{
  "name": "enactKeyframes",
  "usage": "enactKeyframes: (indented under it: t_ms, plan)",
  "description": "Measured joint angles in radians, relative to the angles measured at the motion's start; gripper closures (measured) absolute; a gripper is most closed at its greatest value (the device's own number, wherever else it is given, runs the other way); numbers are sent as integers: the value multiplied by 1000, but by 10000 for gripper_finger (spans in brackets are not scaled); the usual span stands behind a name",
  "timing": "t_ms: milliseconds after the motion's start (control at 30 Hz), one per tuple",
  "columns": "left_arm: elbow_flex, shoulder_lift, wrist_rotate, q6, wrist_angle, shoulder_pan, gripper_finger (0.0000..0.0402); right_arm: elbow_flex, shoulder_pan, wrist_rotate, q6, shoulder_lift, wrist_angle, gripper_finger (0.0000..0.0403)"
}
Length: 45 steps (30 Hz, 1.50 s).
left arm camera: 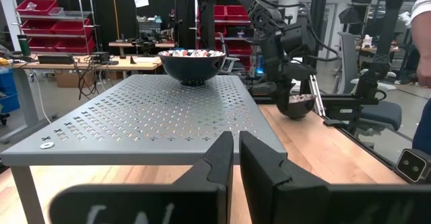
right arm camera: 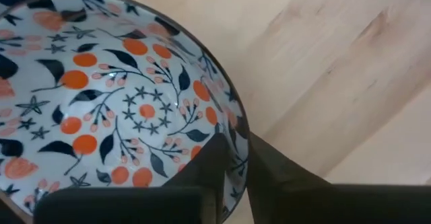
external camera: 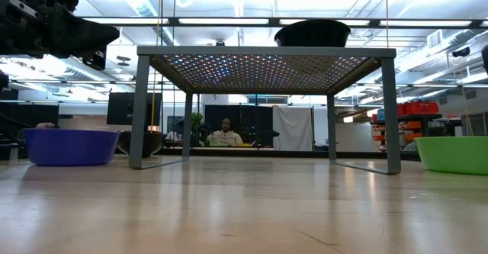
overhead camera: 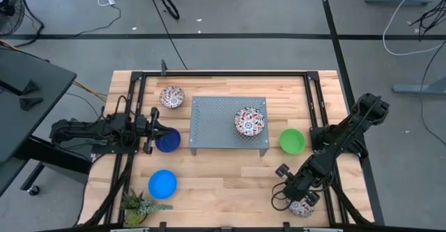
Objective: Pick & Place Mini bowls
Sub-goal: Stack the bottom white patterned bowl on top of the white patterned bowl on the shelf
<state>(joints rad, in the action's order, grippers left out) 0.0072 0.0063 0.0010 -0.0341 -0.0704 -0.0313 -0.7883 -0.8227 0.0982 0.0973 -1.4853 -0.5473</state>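
- At the table's near-right corner: right gripper (right arm camera: 232, 158) angled down, clamped over the rim of a white floral ceramic bowl (right arm camera: 114, 96).
- Left gripper (left arm camera: 236, 158) clenched, empty, level, beside the grey perforated metal tray (left arm camera: 145, 116).

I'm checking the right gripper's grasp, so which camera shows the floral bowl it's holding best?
The right wrist view: the floral bowl fills the picture, its rim pinched between the right gripper's fingers. The high view shows only its edge under the arm. The left wrist view shows it far off. The low view misses it.
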Motion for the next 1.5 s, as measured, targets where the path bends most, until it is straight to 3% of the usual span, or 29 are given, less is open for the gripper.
enactKeyframes:
  t_ms: [267, 433, 833, 1200, 1500]
  plan:
    - [0, 0, 0, 0, 0, 0, 369, 0, 0, 15, 0, 0, 11, 363]
    - [0, 0, 0, 0, 0, 0, 369, -10, 0, 41, 4, 1, 13, 386]
    - [0, 0, 0, 0, 0, 0, 369, -134, 26, 20, 24, 40, 5, 399]
    - [0, 0, 0, 0, 0, 0, 369, -316, 97, 18, 26, 50, -19, 401]
    - [0, 0, 0, 0, 0, 0, 369, -531, 186, 24, 22, 50, -159, 401]
